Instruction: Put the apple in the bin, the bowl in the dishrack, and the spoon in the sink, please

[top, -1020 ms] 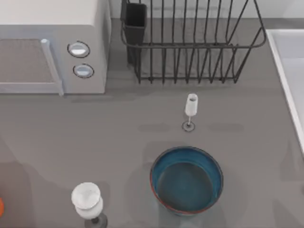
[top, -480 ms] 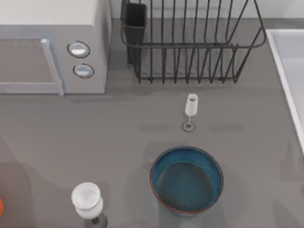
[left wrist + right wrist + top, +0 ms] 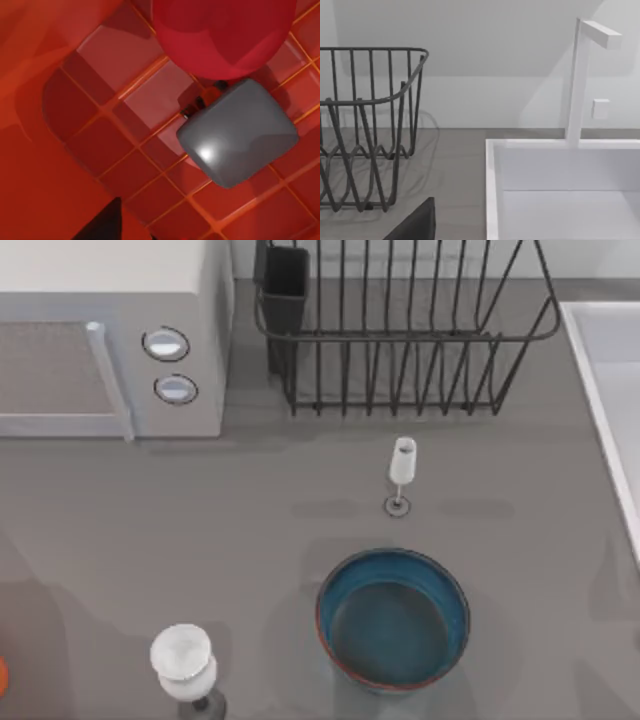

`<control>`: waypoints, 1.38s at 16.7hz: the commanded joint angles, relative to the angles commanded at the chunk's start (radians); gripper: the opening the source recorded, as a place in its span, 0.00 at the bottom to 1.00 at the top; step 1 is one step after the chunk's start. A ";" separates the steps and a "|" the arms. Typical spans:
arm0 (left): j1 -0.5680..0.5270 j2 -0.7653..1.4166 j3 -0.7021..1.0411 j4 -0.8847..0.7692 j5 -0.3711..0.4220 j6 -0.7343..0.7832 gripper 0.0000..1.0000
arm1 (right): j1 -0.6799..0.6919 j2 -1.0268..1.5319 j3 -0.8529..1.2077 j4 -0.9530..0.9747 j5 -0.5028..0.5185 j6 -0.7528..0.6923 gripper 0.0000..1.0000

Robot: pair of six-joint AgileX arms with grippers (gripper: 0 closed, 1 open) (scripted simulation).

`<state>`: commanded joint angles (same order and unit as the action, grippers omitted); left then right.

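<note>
Bowl: the bowl (image 3: 393, 619) rests on the desk (image 3: 250, 540), same spot as a second ago.
Apple: the apple (image 3: 222, 35) is inside the red grid-floored bin (image 3: 100, 130).
Dishrack: the dishrack (image 3: 400, 330) is empty, farthest back.
Claws: spread cannot be told.

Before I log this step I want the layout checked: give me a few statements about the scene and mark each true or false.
1. The bowl stands on the table in front of the dishrack, not in it. True.
2. The small wine glass lies on its side inside the bowl. False: it stands upright on the table between the bowl and the dishrack.
3. The microwave is at the table's left, beside the dishrack. True.
4. The sink is at the table's left edge. False: it is at the right edge.
5. The left wrist view shows the apple over a red grid floor. True.
</note>
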<state>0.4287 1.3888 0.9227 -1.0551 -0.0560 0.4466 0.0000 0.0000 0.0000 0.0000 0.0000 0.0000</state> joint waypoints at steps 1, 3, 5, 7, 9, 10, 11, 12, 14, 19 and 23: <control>0.000 -0.012 0.005 -0.002 0.013 0.000 1.00 | 0.000 0.000 0.000 0.000 0.000 0.000 1.00; -0.005 -0.024 -0.002 0.007 0.014 -0.003 1.00 | 0.000 0.000 0.000 0.000 0.000 0.000 1.00; -0.024 -0.077 -0.033 0.046 0.018 -0.016 1.00 | 0.000 0.000 0.000 0.000 0.000 0.000 1.00; -0.052 -0.162 -0.088 0.114 0.024 -0.043 1.00 | 0.000 0.000 0.000 0.000 0.000 0.000 1.00; -0.088 -0.267 -0.164 0.201 0.028 -0.079 1.00 | 0.000 0.000 0.000 0.000 0.000 0.000 1.00; -0.109 -0.327 -0.210 0.250 0.030 -0.100 1.00 | 0.000 0.000 0.000 0.000 0.000 0.000 1.00; -0.130 -0.394 -0.259 0.300 0.030 -0.122 1.00 | 0.000 0.000 0.000 0.000 0.000 0.000 1.00; -0.152 -0.467 -0.311 0.353 0.031 -0.145 1.00 | 0.000 0.000 0.000 0.000 0.000 0.000 1.00; -0.199 -0.633 -0.423 0.463 0.032 -0.192 1.00 | 0.000 0.000 0.000 0.000 0.000 0.000 1.00; -0.321 -1.069 -0.705 0.765 0.042 -0.320 1.00 | 0.000 0.000 0.000 0.000 0.000 0.000 1.00; -0.399 -1.313 -0.868 0.981 0.053 -0.411 1.00 | 0.000 0.000 0.000 0.000 0.000 0.000 1.00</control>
<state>0.0293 0.0754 0.0552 -0.0746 -0.0032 0.0353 0.0000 0.0000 0.0000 0.0000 0.0000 0.0000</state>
